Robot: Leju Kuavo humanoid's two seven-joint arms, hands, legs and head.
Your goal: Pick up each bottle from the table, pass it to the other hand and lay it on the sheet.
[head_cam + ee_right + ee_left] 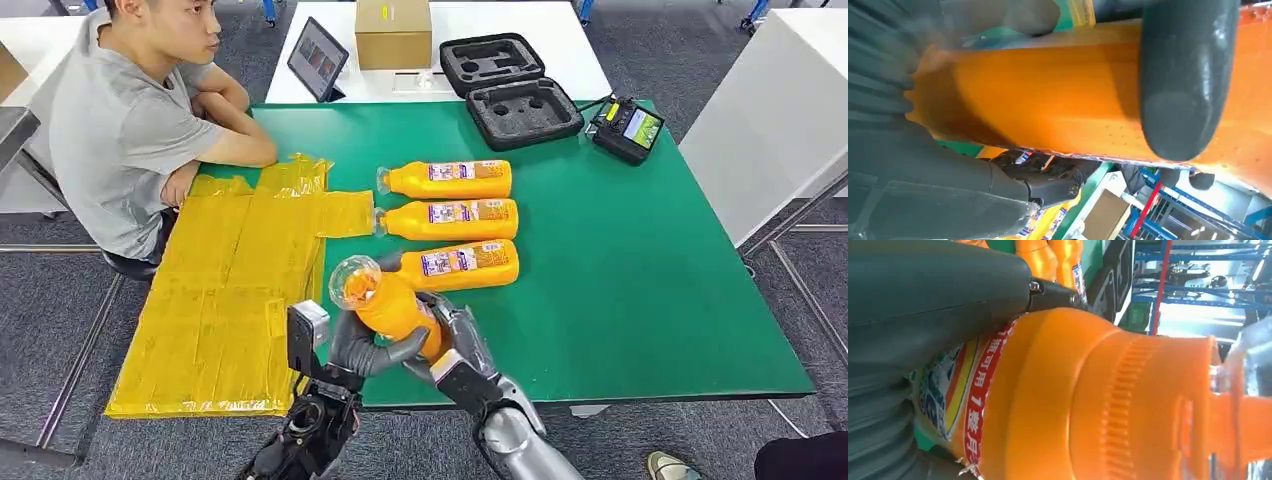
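An orange bottle (388, 298) with a clear cap is held up over the front edge of the green table (640, 290), cap pointing up and to the left. My left hand (362, 348) wraps it from the left and my right hand (458, 348) grips its lower end. In the left wrist view my left hand (923, 315) lies against the bottle's label (1058, 405). In the right wrist view the thumb of my left hand (1178, 90) crosses the bottle's body (1048, 100). Three more orange bottles (450, 179) (452, 219) (462, 264) lie side by side on the table. The yellow sheet (230, 290) is spread at the left.
A person (130, 120) sits at the table's left with arms resting near the sheet's far end. At the back stand a tablet (318, 58), a cardboard box (393, 32), an open black foam case (510, 90) and a controller (627, 128).
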